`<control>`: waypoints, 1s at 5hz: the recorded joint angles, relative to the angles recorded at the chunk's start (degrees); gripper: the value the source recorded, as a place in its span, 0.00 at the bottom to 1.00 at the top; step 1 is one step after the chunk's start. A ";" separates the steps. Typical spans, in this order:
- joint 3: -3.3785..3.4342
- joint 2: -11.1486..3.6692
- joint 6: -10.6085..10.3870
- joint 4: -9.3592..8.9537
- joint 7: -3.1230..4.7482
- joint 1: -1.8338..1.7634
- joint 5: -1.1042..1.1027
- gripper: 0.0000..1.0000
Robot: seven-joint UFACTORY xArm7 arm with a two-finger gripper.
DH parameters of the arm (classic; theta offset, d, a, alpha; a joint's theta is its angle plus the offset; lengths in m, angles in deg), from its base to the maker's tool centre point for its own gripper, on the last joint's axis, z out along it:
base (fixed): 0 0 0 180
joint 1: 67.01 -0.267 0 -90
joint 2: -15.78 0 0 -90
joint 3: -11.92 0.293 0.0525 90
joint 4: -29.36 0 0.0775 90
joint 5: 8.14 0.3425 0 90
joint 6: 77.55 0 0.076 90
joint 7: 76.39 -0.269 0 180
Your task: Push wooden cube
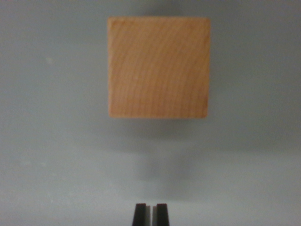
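Observation:
A light wooden cube (158,67) with visible curved grain sits on a plain grey surface in the upper middle of the wrist view. At the bottom edge, my gripper (150,214) shows as two dark fingertips pressed close together with only a thin slit between them, holding nothing. The fingertips stand below the cube in the picture, roughly in line with its middle, with a wide strip of bare grey surface between them and the cube. A faint shadow lies on the surface just above the fingertips.
The grey tabletop (51,141) fills the whole view around the cube. No other objects or edges show.

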 joint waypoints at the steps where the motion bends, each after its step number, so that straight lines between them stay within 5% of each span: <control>1: 0.00 0.00 0.00 0.00 0.00 0.00 0.00 0.00; 5: -0.17 -0.29 -1.81 -1.67 0.10 0.09 -0.12 0.00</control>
